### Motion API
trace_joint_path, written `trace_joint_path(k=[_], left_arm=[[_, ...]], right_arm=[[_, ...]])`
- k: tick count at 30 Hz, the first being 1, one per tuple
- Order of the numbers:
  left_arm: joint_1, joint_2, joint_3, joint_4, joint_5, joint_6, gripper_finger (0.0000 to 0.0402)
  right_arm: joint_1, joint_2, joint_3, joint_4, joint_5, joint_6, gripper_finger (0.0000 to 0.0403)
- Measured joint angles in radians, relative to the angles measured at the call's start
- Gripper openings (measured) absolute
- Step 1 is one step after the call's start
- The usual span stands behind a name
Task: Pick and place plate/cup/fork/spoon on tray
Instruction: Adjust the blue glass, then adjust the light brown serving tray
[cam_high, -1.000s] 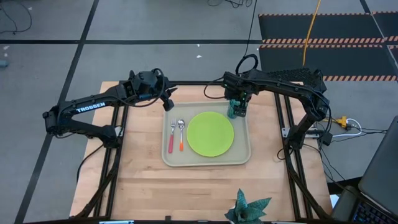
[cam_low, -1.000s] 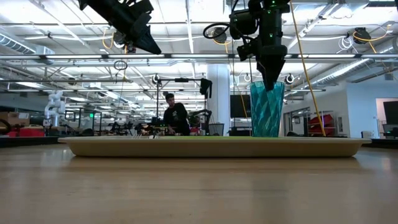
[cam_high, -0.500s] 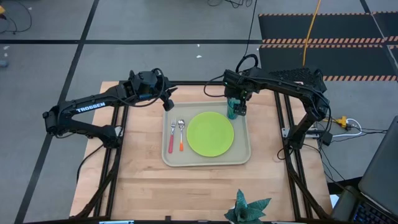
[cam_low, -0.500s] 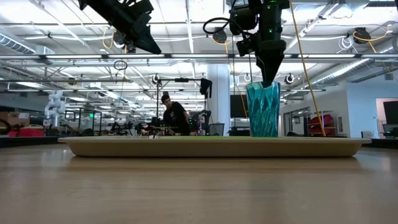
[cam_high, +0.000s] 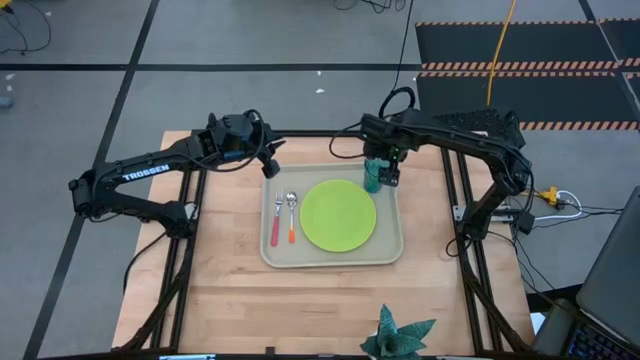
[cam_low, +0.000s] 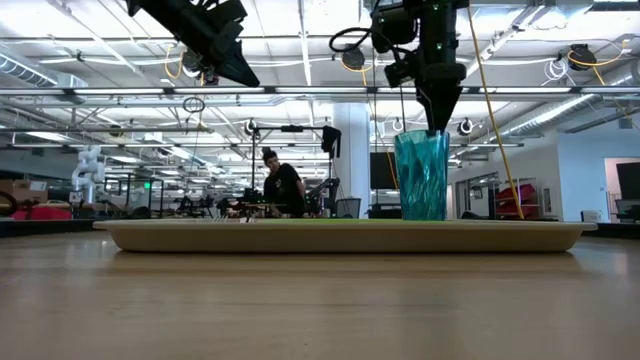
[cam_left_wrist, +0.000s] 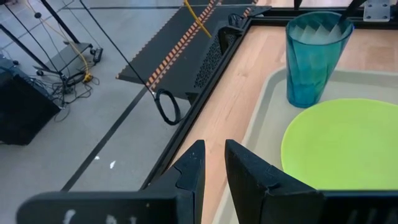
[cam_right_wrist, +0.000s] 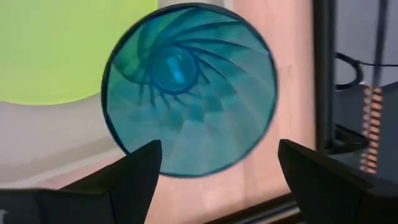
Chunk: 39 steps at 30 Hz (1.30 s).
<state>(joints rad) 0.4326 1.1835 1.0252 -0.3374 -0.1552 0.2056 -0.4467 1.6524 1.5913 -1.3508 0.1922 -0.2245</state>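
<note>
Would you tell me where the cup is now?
In the high view, the cup stands in the tray's far right corner, beside the plate, under the right tool.

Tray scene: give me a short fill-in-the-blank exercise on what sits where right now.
1. The cup stands upright in a corner of the ____.
2. Directly above the cup hangs the ____ gripper, fingers spread.
3. Between the fork and the plate lies the ____.

Missing words: tray; right; spoon
</note>
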Motion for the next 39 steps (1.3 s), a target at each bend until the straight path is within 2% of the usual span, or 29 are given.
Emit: trace_joint_path(k=[3, 13, 18, 22, 26, 31, 39], left_arm=[[0.000, 0.000, 0.000, 0.003, 0.000, 0.000, 0.0067], [0.000, 0.000, 0.000, 0.008, 0.000, -0.003, 0.0067], [0.000, 0.000, 0.000, 0.006, 0.000, -0.006, 0.0067], [0.000, 0.000, 0.000, 0.005, 0.000, -0.009, 0.0067], [0.000, 0.000, 0.000, 0.004, 0.000, -0.023, 0.0067], [-0.001, 0.001, 0.000, 0.011, 0.017, -0.056, 0.0067], [-0.021, 0.056, 0.000, 0.003, 0.023, -0.140, 0.0067]], right_arm=[[0.002, -0.018, 0.000, 0.009, 0.039, -0.009, 0.0315], [0.007, -0.101, 0.000, 0.012, 0.052, 0.040, 0.0315], [0.043, -0.173, 0.000, 0.012, 0.157, 0.080, 0.0315], [0.089, -0.238, 0.000, 0.015, 0.206, 0.182, 0.0315], [0.138, -0.292, -0.001, 0.033, 0.201, 0.389, 0.0315], [0.209, -0.343, -0.072, 0.172, 0.200, 0.582, 0.0315], [0.252, -0.353, -0.217, 0.373, 0.202, 0.543, 0.0315]])
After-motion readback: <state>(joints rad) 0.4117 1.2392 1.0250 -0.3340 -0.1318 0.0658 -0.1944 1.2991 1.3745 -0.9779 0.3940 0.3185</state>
